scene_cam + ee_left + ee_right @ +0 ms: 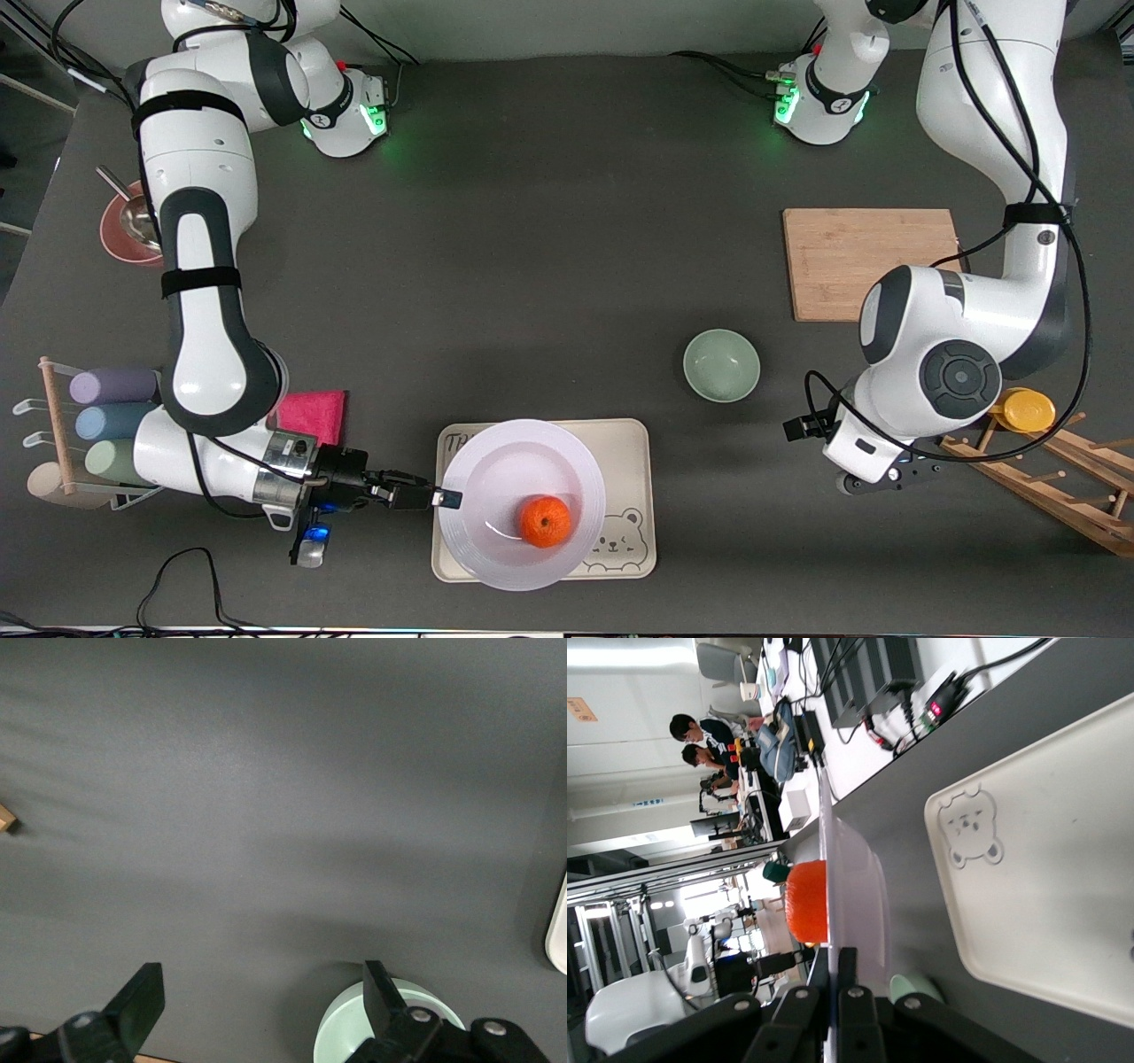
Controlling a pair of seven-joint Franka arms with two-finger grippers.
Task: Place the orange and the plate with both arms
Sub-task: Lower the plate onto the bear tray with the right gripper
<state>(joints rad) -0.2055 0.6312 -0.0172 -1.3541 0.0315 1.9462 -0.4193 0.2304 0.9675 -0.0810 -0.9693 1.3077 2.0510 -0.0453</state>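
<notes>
Right pincer (440, 497) pinches the plate (496, 470) rim, orange (544, 521) aboard (plate level); left pincer (873, 481) spread

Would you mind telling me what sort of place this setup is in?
Most likely a robotics lab: two white arms bolted to a dark table of kitchen props such as a plate, and people at desks with computers in the right wrist view.
</notes>
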